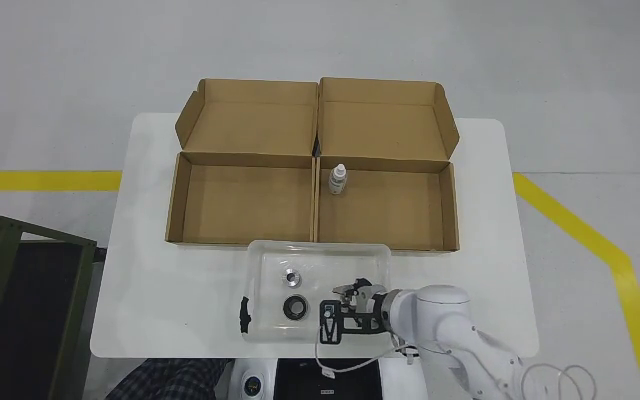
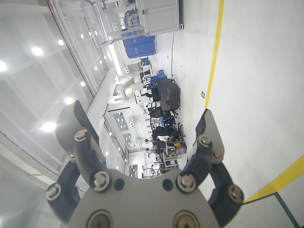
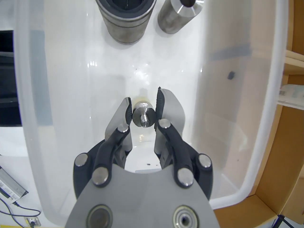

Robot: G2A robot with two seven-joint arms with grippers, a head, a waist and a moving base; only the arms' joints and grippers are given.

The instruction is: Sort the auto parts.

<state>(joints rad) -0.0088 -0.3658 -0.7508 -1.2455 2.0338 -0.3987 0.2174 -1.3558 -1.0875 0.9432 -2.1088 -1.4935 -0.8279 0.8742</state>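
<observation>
Surface: a white surface [image 1: 140, 250] on a pale grey floor marked with yellow tape lines [image 1: 60, 180].
Room: the left wrist view looks out into a large hall with ceiling lights and framed machine enclosures.
Boxes: a left cardboard box [image 1: 245, 200] and a right cardboard box [image 1: 400, 215] sit side by side across the middle, touching, with their lids folded back toward the far edge.
Bottle: a small white bottle [image 1: 339, 180] stands upright in the right box, in its far corner next to the left box.
Bin: a clear bin [image 1: 320, 246] sits at the near edge, just beside the boxes' near walls.
Margins: the boxes and bin stop well short of the left and right edges, so white strips run along both.
Parts: a large bearing sleeve [image 3: 125, 8] and a steel cylinder [image 3: 180, 5] stand upright near each other in the bin, apart from the tool.
Right tool: the right tool [image 3: 143, 96] is over the bin, narrowed around a small metal part [image 3: 143, 117], with a pad against each side.
Left tool: the left tool [image 2: 142, 107] is spread wide, with nothing between its fingers.
</observation>
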